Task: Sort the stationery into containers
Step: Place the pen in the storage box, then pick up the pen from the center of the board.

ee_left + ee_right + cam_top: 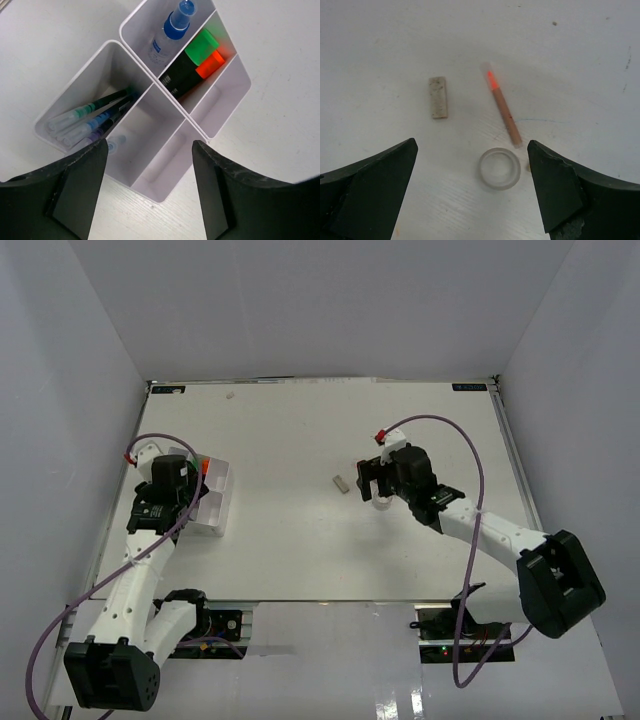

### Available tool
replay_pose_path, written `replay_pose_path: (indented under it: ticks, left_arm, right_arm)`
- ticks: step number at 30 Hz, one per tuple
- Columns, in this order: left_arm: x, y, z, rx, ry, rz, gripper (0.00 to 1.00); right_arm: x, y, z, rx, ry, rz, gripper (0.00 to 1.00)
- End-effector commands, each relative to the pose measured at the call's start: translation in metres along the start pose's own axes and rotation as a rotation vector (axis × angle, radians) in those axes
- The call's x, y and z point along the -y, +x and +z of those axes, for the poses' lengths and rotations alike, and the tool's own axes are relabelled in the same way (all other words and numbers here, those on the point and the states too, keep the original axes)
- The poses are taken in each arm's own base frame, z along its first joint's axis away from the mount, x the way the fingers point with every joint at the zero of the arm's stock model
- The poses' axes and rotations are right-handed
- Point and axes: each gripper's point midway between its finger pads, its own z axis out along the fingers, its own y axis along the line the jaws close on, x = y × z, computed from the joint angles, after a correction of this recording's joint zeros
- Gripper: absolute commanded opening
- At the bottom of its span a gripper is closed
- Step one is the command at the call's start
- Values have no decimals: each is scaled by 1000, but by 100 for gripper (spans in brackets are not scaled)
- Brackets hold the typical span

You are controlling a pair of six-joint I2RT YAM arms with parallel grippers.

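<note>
White tabletop [300,430], walled on three sides. L gripper [149,150] hangs over the organizer tray [220,115], jaws spread wide, nothing held. Pens [95,117], bottle [170,32] and highlighters [192,62] each sit in their own compartment. R gripper [472,145], jaws apart and empty, hovers above the tape roll [482,167]. Grey block [438,97] and a tan orange-tipped stick [505,107], maybe a pencil, lie just beyond it.
</note>
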Motion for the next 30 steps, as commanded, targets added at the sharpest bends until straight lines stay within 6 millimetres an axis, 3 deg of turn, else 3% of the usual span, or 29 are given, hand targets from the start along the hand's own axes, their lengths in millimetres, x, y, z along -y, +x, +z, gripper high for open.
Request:
replay_pose_path:
  ticks: [1, 2, 3, 4, 8, 9, 12, 17, 24, 30]
  left_arm:
    - [11, -16, -18, 12, 77, 12, 80]
    - [14, -17, -22, 2, 96, 24, 85]
    - [19, -23, -27, 4, 123, 30, 96]
    - [26, -22, -31, -17, 164, 50, 98]
    - [42, -20, -46, -86, 263, 106, 98]
    - [46, -20, -49, -95, 282, 113, 98]
    - [57, -15, -59, -138, 359, 138, 98]
    - [70, 1, -70, -232, 462, 169, 98]
    - [89, 5, -85, -281, 588, 170, 98]
    - [106, 9, -96, -336, 682, 118, 98]
  right_arm:
    - [25, -13, 16, -32, 27, 32, 98]
    - [29, -18, 19, -48, 27, 16, 98]
    - [33, -7, 29, -92, 28, 10, 99]
    - [39, -5, 33, -109, 28, 7, 100]
    - [50, 4, 53, -187, 23, -35, 89]
    - [52, 20, 57, -250, 21, -47, 85]
    - [53, 28, 68, -300, 3, -83, 77]
    - [50, 48, 78, -379, -35, -95, 68]
    - [50, 79, 87, -488, -53, -106, 51]
    - [55, 77, 92, -491, -37, -131, 31]
